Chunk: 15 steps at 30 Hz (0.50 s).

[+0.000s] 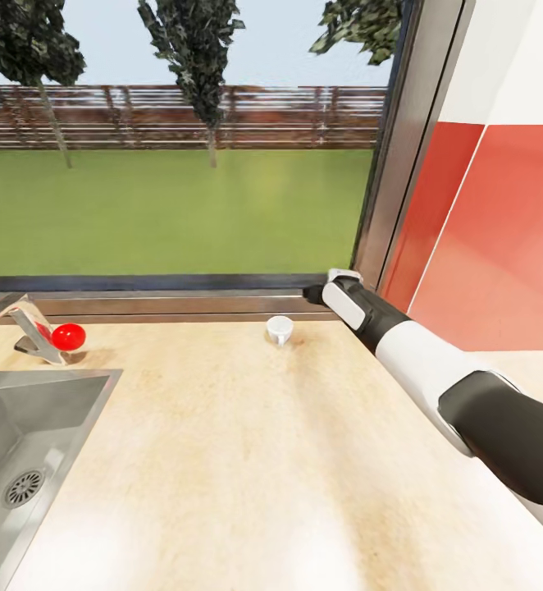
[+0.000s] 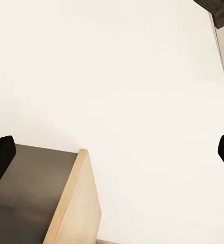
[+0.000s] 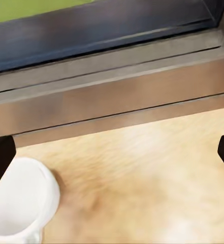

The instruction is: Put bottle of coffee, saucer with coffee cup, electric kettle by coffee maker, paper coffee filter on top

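Up top, from the head camera, I see the cup [image 1: 280,329] sitting on the counter [image 1: 247,460] by the window, just beside my right jaws [image 1: 312,293]. At the right wrist, those jaws stand apart, cup [image 3: 18,203] close. It's light, brittle; I'd pinch the rim. Left jaws [image 2: 112,152] apart too.
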{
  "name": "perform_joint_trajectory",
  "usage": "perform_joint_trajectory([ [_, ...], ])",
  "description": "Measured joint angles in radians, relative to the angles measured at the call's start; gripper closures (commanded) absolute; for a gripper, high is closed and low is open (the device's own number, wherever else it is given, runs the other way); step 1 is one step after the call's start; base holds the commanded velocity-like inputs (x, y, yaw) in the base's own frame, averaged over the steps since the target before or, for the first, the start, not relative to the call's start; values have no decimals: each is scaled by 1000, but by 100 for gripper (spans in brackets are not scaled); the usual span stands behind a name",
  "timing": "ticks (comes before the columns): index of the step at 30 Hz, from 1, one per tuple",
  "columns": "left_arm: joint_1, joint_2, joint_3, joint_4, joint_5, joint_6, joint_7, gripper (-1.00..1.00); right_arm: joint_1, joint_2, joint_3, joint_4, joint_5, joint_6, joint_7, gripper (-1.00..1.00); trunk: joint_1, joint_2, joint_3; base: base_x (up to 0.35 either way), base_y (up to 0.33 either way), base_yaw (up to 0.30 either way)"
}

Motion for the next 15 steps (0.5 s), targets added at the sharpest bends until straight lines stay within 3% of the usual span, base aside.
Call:
perform_joint_trajectory([
  [15,0,-1,-1,2,0,1,-1,-100,1,3,-1,0,-1,0,-2,-100,0,0,0,9,0,0],
])
